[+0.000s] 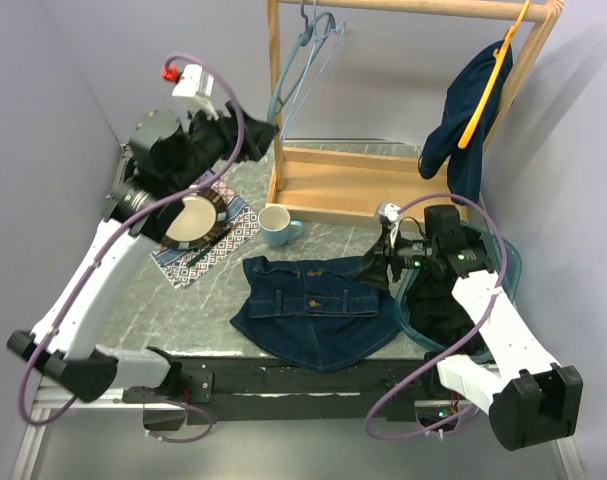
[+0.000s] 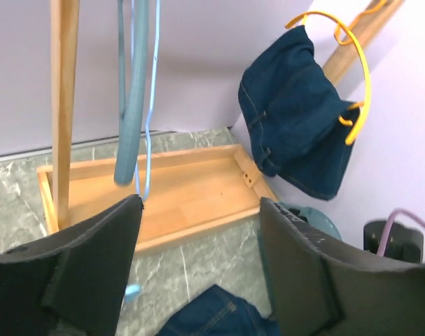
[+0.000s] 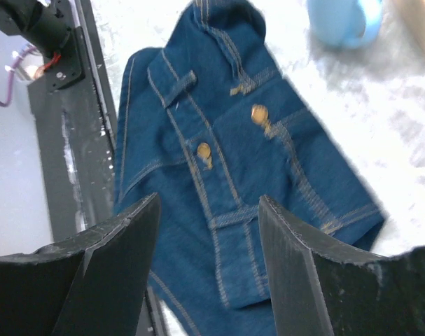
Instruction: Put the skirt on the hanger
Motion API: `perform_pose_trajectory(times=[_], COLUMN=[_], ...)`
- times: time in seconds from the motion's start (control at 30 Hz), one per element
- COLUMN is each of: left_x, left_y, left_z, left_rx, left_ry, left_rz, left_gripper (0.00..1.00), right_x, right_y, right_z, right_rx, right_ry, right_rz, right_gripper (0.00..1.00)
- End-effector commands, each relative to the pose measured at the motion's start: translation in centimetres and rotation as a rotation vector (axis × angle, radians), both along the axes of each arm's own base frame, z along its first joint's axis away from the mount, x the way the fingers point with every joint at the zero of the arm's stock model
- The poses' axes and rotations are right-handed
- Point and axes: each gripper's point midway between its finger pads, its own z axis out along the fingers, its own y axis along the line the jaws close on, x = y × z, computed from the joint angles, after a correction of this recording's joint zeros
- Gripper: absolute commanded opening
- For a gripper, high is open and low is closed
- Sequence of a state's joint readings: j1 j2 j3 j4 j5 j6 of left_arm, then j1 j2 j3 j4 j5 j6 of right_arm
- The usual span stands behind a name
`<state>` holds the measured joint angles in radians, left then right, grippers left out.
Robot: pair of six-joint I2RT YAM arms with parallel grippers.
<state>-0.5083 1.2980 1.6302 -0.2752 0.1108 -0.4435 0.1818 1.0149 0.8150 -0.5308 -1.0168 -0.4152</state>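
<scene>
The denim skirt [image 1: 313, 305] lies flat in front of the wooden rack [image 1: 275, 110]. The right gripper [image 3: 208, 203] hangs over it, jaws spread and empty; the left gripper [image 2: 198, 203], also spread and empty, faces the blue hanger [image 2: 131, 105] at the rack's left end. Likely risks: a shallow pinch drops the skirt, a nudge swings the hanger off the rack, dragged cloth tips the mug [image 1: 275, 226] by the rack. No writing or brand is legible

Stitched denim cloth skirt [image 1: 318, 310], smooth pale wood rack [image 1: 343, 190], glossy blue plastic hanger [image 2: 128, 119], matt marbled table [image 1: 173, 315]
</scene>
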Motion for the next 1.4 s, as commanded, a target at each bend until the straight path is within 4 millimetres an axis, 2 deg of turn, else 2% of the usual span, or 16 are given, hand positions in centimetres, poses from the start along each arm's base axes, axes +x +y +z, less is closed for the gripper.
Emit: perform_pose_trajectory(times=[0.0, 0.13, 0.2, 0.33, 0.37, 0.4, 0.43, 0.47, 0.5, 0.53, 0.63, 0.67, 0.87, 0.93, 1.23, 1.37], left_x=[1.1, 1.7, 1.6, 1.7, 2.5, 2.9, 3.4, 4.4, 4.7, 5.9, 6.8, 7.5, 9.4, 10.1, 12.8, 13.2], left_y=[-1.3, -3.0, -4.1, -5.6, -5.9, -5.7, -5.5, -5.7, -5.6, -5.7, -5.5, -5.7, -5.3, -5.6, -5.7, -6.1], left_z=[0.7, -0.8, -1.8, -1.8, -2.7, -1.8, -1.6, -2.8, -1.5, -2.3, -1.4, -2.0, -1.5, -2.4, -3.6, -3.0], left_rx=[-0.022, -0.028, -0.011, 0.013, 0.036, 0.048, 0.065, 0.105, 0.12, 0.145, 0.172, 0.187, 0.239, 0.261, 0.326, 0.326], left_ry=[0.004, 0.048, 0.062, 0.058, 0.08, 0.054, 0.046, 0.066, 0.03, 0.044, 0.017, 0.025, -0.012, 0.002, -0.013, -0.037], left_rz=[-0.036, -0.102, -0.122, -0.107, -0.076, -0.05, -0.025, 0.004, 0.016, 0.045, 0.081, 0.091, 0.157, 0.164, 0.227, 0.22], left_gripper=[0.65, 0.47, 0.44, 0.44, 0.45, 0.45, 0.46, 0.48, 0.48, 0.49, 0.5, 0.5, 0.53, 0.54, 0.5, 0.45], right_x=[0.4, 0.3, 0.2, 0.0, 0.1, 0.0, -0.1, -0.1, 0.0, 0.0, 0.1, 0.2, 0.4, 0.4, 0.6, 0.7], right_y=[0.1, 0.0, 0.0, 0.0, 0.0, 0.0, 0.0, 0.0, 0.0, 0.0, -0.1, -0.1, -0.1, -0.1, -0.2, -0.3], right_z=[3.0, 3.4, 3.5, 3.8, 3.8, 3.7, 3.7, 3.7, 3.6, 3.7, 3.5, 3.4, 3.1, 2.9, 2.7, 2.7], right_rx=[0.086, 0.088, 0.088, 0.093, 0.094, 0.093, 0.093, 0.093, 0.092, 0.091, 0.086, 0.085, 0.079, 0.076, 0.068, 0.065], right_ry=[-0.09, -0.098, -0.101, -0.107, -0.104, -0.102, -0.101, -0.101, -0.098, -0.103, -0.099, -0.094, -0.083, -0.075, -0.073, -0.073], right_rz=[0.015, 0.009, 0.005, 0.008, 0.005, 0.008, 0.009, 0.009, 0.007, 0.006, 0.001, -0.002, -0.004, -0.004, -0.012, -0.015], right_gripper=[0.66, 0.65, 0.66, 0.66, 0.66, 0.66, 0.66, 0.66, 0.66, 0.66, 0.66, 0.65, 0.65, 0.66, 0.66, 0.65])
